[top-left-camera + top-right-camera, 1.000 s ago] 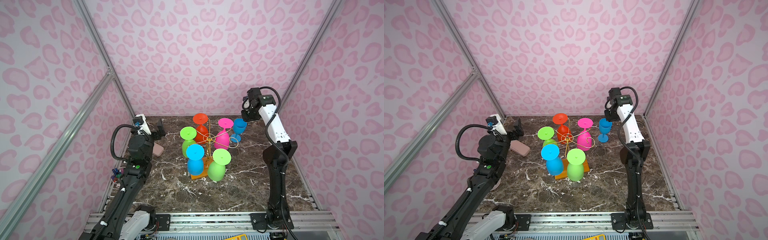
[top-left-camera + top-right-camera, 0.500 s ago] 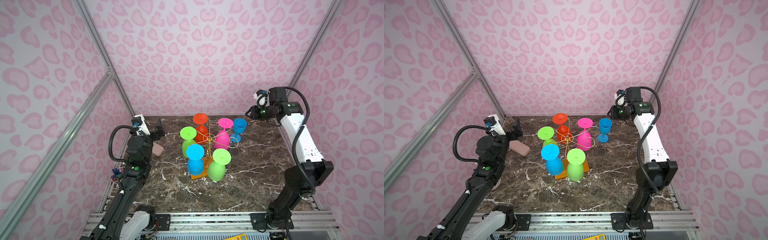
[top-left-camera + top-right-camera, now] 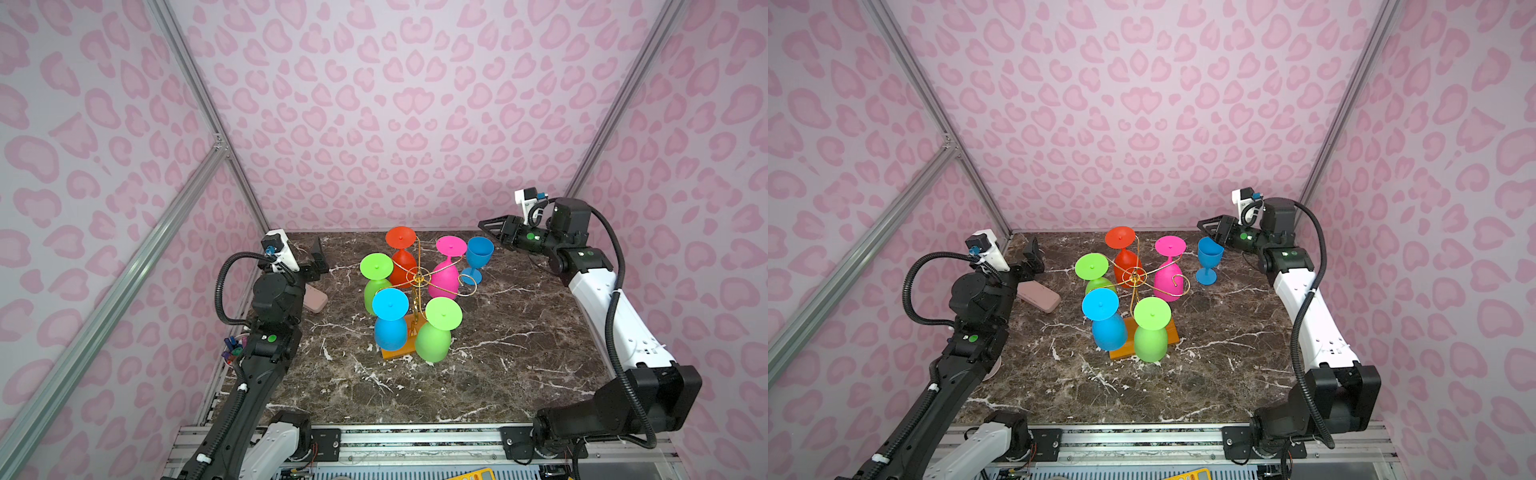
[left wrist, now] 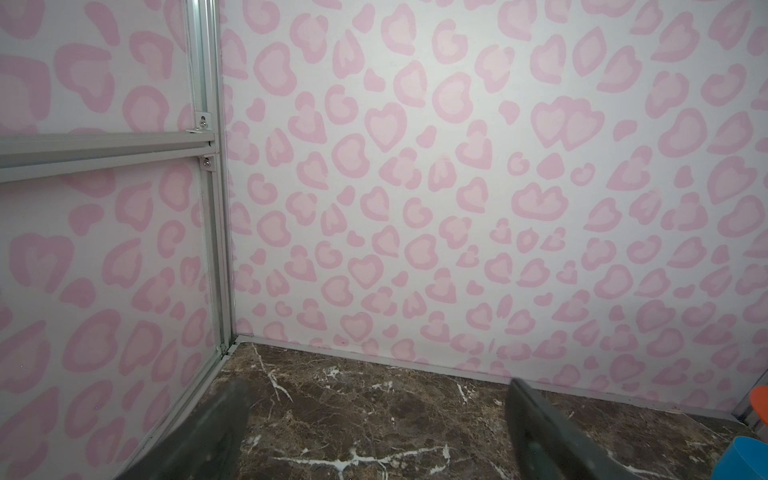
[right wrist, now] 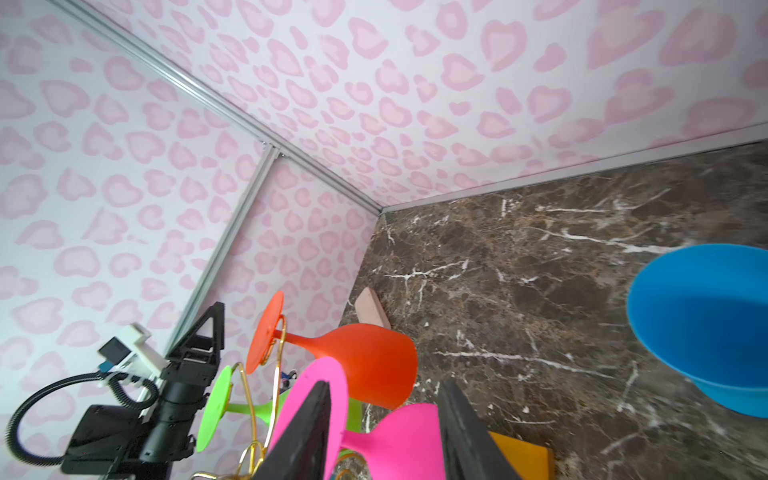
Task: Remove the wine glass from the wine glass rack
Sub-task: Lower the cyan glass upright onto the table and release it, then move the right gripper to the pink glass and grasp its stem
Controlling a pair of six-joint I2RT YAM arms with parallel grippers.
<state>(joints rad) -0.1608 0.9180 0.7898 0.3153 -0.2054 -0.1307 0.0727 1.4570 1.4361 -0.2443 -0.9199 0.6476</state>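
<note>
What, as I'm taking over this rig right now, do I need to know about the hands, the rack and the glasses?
Left hand: open and empty, at the back left corner, away from the rack.
Right hand: open and empty. The blue wine glass is beside it, not between its fingers.
Things: the wine glass rack stands mid-table. Five other glasses hang upside down on it, and one empty arm curls towards the right.
Not done yet: the blue wine glass still stands upright on the table, right of the rack.
Left: probably grasping the blue glass with the right hand and hanging it upside down on the rack's empty arm.
</note>
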